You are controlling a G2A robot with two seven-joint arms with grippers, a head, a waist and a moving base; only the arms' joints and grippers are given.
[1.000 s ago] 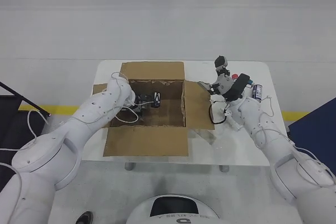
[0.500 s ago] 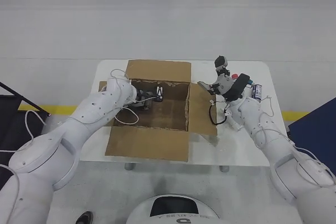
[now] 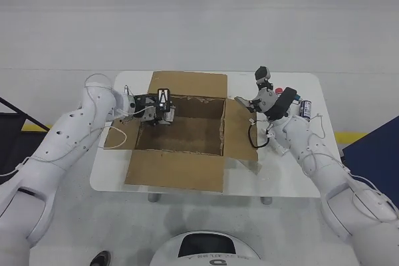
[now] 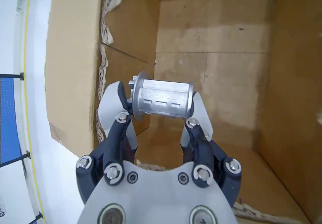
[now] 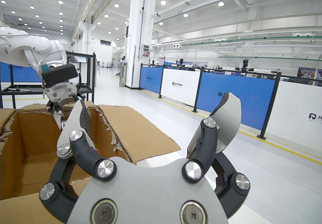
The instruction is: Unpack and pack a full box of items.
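The open cardboard box (image 3: 179, 136) sits in the middle of the white surface (image 3: 110, 173) with its flaps folded outward. Just over its left rim, toward the far corner, the left tool (image 4: 158, 109) is pinching a slotted silver metal cylinder (image 4: 161, 101) by its two ends, held in the air above the box's bare floor. Across at the right flap, the right tool (image 5: 156, 104) hangs with its fingers spread wide, gripping nothing.

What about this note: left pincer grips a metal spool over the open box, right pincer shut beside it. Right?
Not quite: the right pincer is open, as the right wrist view shows. The left pincer does grip the metal spool over the open box.
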